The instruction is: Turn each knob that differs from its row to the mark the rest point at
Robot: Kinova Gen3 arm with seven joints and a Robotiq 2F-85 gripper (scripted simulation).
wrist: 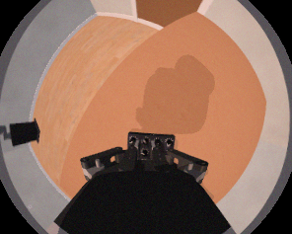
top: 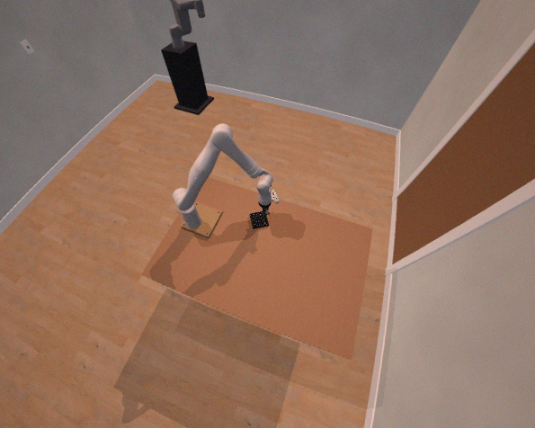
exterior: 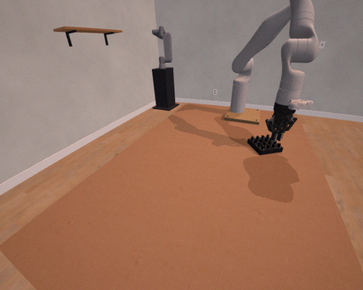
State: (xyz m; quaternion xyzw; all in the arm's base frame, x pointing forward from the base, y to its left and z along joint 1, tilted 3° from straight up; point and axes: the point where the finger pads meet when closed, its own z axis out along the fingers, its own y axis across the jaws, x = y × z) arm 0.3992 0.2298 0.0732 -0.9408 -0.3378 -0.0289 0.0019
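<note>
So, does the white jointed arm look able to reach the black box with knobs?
Probably yes: its end effector is already low over the box's edge, nothing visible between.

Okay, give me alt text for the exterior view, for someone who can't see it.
A robot arm reaches down, its gripper at a black knob box on an orange-brown mat; a second arm stands on a black pedestal behind.
</note>
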